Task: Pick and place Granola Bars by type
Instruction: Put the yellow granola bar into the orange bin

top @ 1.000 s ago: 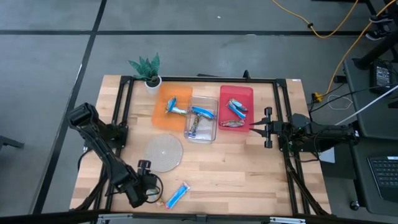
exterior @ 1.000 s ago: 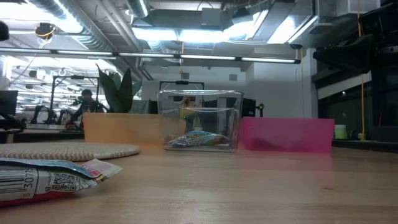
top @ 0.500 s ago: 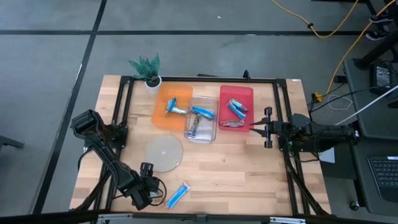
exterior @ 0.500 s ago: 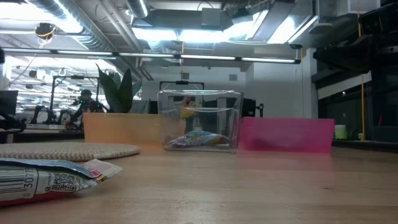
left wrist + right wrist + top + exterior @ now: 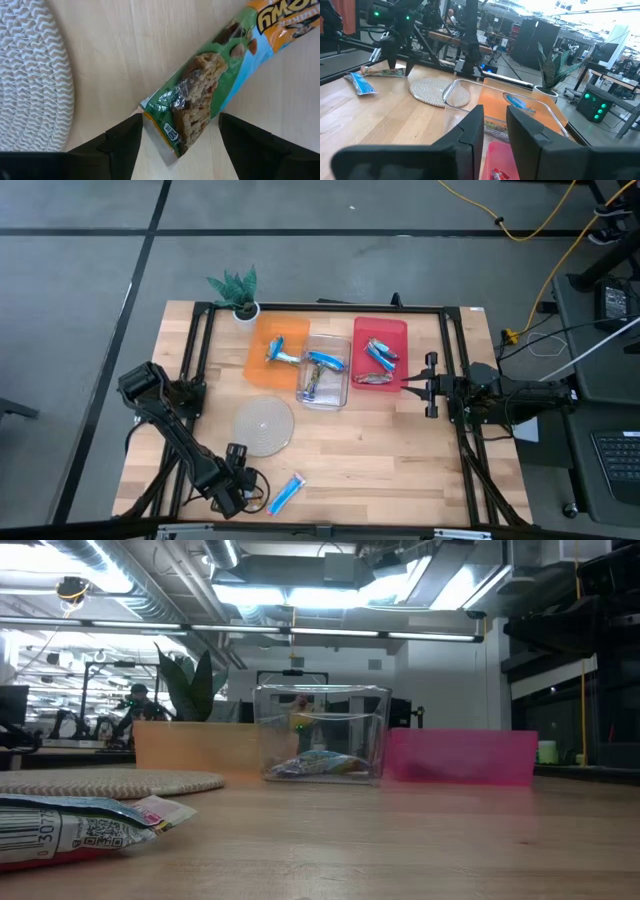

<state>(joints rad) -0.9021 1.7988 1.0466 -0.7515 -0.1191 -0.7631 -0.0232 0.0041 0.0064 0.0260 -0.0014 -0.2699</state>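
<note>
A bar in a green, light-blue and orange wrapper [image 5: 200, 95] lies flat on the wood near the table's near edge. Its green end sits between the open fingers of my left gripper [image 5: 180, 125], which points down over it [image 5: 240, 492] with a finger on either side. A bright-blue bar [image 5: 287, 493] lies just to the right. The right wrist view shows a tan bar [image 5: 382, 72] under that gripper and the blue bar [image 5: 362, 82] beside it. More bars lie in the orange tray [image 5: 262, 365], the clear bin [image 5: 323, 370] and the red bin [image 5: 380, 352]. My right gripper [image 5: 428, 385] waits right of the red bin, slightly open.
The round woven plate [image 5: 263, 425] lies just far of my left gripper. A small potted plant [image 5: 237, 290] stands at the far left corner. A black frame [image 5: 300, 306] runs around the table. Bare wood stretches between the bins and the near edge.
My left arm has moved down toward the table, bringing its gripper closer to the bars by the near edge. The bars and my right arm have kept still.
</note>
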